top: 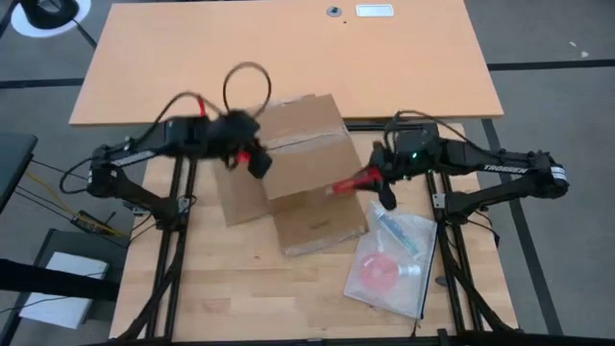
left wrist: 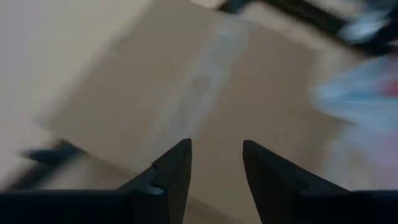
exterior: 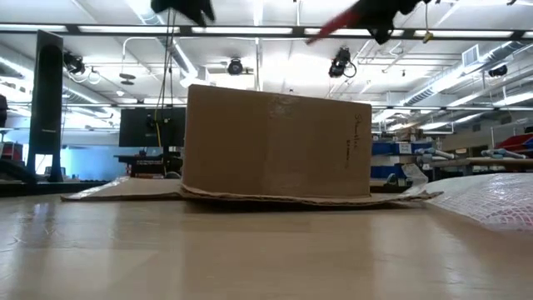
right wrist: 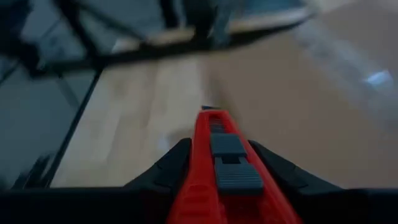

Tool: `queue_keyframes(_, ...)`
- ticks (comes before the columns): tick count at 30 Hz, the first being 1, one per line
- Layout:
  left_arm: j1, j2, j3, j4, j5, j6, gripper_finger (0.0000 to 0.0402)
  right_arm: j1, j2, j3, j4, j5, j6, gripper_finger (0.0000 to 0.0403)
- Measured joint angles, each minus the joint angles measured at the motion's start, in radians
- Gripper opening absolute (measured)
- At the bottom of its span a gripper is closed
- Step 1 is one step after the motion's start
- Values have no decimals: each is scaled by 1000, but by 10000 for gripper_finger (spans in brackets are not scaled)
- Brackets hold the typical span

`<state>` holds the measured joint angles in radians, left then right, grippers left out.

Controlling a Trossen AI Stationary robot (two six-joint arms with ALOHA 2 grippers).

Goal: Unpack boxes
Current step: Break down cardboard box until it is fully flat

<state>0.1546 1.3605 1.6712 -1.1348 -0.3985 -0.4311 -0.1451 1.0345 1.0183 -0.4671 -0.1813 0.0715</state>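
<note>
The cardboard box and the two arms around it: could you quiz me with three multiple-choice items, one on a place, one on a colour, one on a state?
1. Where does the clear plastic bag lie?
A. on top of the box
B. on the table beside the box, on the right arm's side
C. on the floor

2. What colour is the cutter in the right gripper?
A. red
B. green
C. white

3. The left gripper is:
A. shut on the box
B. holding the bag
C. open, empty

Answers: 1 B, the high view shows it there. 2 A, the right wrist view shows it red. 3 C, its fingers stand apart above the cardboard box.

Left claw (top: pixel 258 161) blurred; bag (top: pixel 392 259) contents unclear
</note>
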Motion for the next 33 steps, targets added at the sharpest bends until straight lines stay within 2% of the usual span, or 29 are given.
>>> queue_keyframes(6,272,10,-161,120,8,343,156,79,76,0,-147,156,5,132)
queue_keyframes(10,383,10,-315,257,21,420,156,78,162,0,-160,167,23,132)
queue_keyframes(13,433,10,-402,282,109,424,156,65,218,0,-162,205,63,132)
queue_keyframes(17,441,5,-484,272,166,410,156,36,265,5,-163,256,63,132)
queue_keyframes(21,416,2,-530,269,213,325,156,-6,274,23,-182,252,9,132)
queue_keyframes(26,373,1,-529,228,228,232,156,-62,246,29,-209,239,-75,132)
queue_keyframes(30,323,-23,-513,146,287,147,156,-91,233,30,-222,282,-135,132)
queue_keyframes(33,280,-36,-501,74,295,55,156,-100,211,33,-293,274,-166,132)
